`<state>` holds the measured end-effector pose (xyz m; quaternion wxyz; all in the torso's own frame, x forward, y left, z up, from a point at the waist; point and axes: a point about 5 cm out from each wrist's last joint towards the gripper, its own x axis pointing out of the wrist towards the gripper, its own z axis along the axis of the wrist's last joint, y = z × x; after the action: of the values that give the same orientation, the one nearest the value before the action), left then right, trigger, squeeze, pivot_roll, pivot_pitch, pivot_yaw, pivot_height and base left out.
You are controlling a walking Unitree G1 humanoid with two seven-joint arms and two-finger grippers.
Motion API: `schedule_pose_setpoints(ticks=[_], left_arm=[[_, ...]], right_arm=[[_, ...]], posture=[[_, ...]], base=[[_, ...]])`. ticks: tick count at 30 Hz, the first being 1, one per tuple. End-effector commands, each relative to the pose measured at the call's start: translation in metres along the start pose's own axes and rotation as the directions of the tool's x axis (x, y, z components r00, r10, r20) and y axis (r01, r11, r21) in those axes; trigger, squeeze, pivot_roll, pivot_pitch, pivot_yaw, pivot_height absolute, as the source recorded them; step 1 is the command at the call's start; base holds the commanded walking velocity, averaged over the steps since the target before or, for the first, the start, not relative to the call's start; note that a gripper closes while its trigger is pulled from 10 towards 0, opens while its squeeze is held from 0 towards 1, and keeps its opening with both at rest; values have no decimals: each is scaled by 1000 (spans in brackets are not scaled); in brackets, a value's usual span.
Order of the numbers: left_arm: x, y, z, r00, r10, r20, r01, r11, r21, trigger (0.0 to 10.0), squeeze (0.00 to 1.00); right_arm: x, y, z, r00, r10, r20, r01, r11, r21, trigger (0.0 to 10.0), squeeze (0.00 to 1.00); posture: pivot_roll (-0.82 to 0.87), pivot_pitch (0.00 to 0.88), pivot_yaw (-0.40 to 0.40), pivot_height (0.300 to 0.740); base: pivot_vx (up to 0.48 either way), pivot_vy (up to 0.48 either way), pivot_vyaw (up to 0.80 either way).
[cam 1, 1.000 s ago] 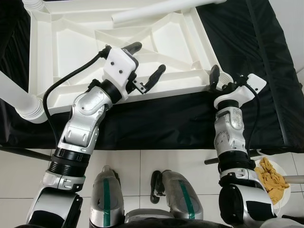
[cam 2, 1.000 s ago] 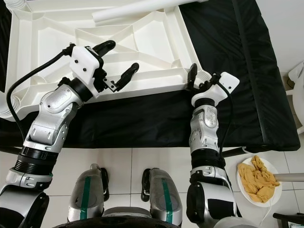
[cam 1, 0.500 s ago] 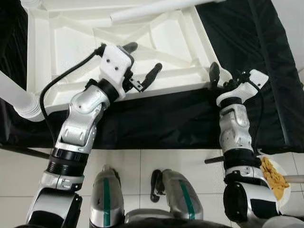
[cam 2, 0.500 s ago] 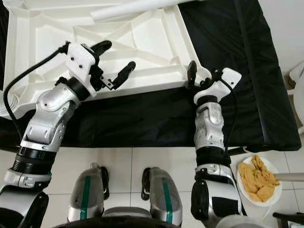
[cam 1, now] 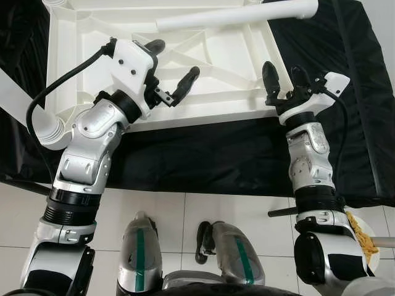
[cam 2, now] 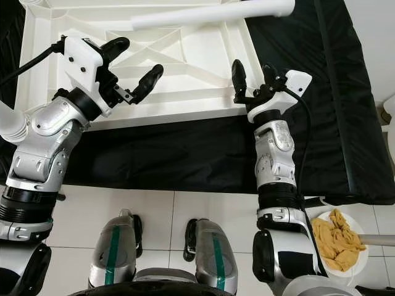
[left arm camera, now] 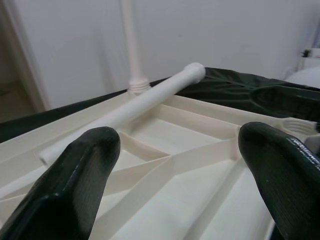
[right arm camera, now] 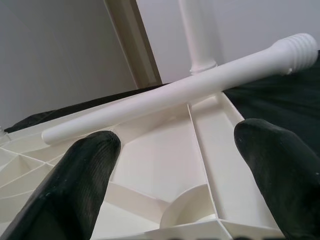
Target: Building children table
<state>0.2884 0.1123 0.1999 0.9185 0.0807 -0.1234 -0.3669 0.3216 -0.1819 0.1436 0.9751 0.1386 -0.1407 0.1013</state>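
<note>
The white plastic table top [cam 1: 228, 61] lies upside down on a black cloth, ribs facing up. A loose white leg [cam 1: 234, 15] rests across its far side and also shows in the left wrist view as the leg [left arm camera: 150, 97] and in the right wrist view as the leg [right arm camera: 175, 92]. Another leg [cam 1: 37, 120] stands in the near left corner. My left gripper [cam 1: 173, 61] hovers open over the ribs left of the middle, holding nothing. My right gripper [cam 1: 282, 77] is open and empty above the near right corner socket [right arm camera: 190, 210].
The black cloth [cam 1: 216, 160] covers the low surface under the table top. A plate of yellow cloth or food [cam 2: 336, 237] sits on the tiled floor at the near right. A further upright white post [right arm camera: 195, 30] stands beyond the loose leg.
The view has shifted. My left gripper moved farther over the table top, still open. My right gripper rose from the near right edge and now stands over the corner with both fingers showing.
</note>
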Motion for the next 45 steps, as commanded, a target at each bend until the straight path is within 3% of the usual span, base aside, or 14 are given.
schedule_pose_setpoints(ticks=[1,10,13,16,25,26,31,34,35,37,42,43,44,45], left_arm=[[3,-7,-1,999,-48,-16,47,998,-39,10000,0],[7,-1,2,999,-10,-41,8,999,-47,10000,0],[7,-1,-1,997,-26,-72,25,1000,-7,10000,0],[8,-2,-5,992,-74,-100,83,992,96,10000,0],[15,6,-9,984,-81,-160,105,984,147,10000,0],[18,16,1,995,-5,-98,14,996,93,10000,0],[17,20,7,997,45,-58,-42,997,59,10000,0],[19,24,9,996,73,-48,-69,994,81,10000,0],[23,29,8,994,84,-65,-73,986,152,10000,0],[27,36,6,991,106,-82,-89,979,183,10000,0],[28,40,5,989,122,-89,-104,978,181,10000,0],[28,32,1,987,136,-84,-127,987,97,10000,0],[28,32,1,987,136,-84,-127,987,97,10000,0],[26,21,-5,986,137,-95,-135,991,22,10000,0]], right_arm=[[-1,-1,-1,1000,-6,-14,7,1000,5,10000,0],[5,0,3,1000,0,-22,0,1000,1,10000,0],[7,0,8,1000,7,-12,-8,998,-63,10000,0],[12,-1,12,1000,1,-3,-1,999,-53,10000,0],[15,4,16,999,31,9,-31,1000,-5,10000,0],[8,7,18,998,41,38,-42,999,34,10000,0],[4,7,19,998,45,53,-47,999,27,10000,0],[6,9,23,996,53,71,-54,998,12,10000,0],[12,10,27,995,46,85,-46,999,-2,10000,0],[21,9,33,994,41,98,-39,999,-29,10000,0],[27,8,36,994,36,102,-31,998,-45,10000,0],[30,8,38,995,47,90,-40,996,-77,10000,0],[30,8,38,995,47,90,-40,996,-77,10000,0],[31,9,36,996,59,67,-53,995,-82,10000,0]], posture=[[126,72,-69,740],[127,69,-76,740],[126,63,-79,740],[130,65,-84,740],[126,69,-85,740],[117,75,-73,740],[117,75,-73,740],[126,72,-81,740],[133,70,-88,740],[125,68,-88,740],[125,68,-88,740],[129,68,-94,740],[129,68,-94,740],[137,73,-102,740]], base=[[0,0,0],[0,0,0],[0,0,0],[0,0,0],[0,0,0],[0,0,0],[0,0,0],[0,0,0],[0,0,0],[0,0,0],[0,0,0],[0,0,0],[0,0,0],[0,0,0]])
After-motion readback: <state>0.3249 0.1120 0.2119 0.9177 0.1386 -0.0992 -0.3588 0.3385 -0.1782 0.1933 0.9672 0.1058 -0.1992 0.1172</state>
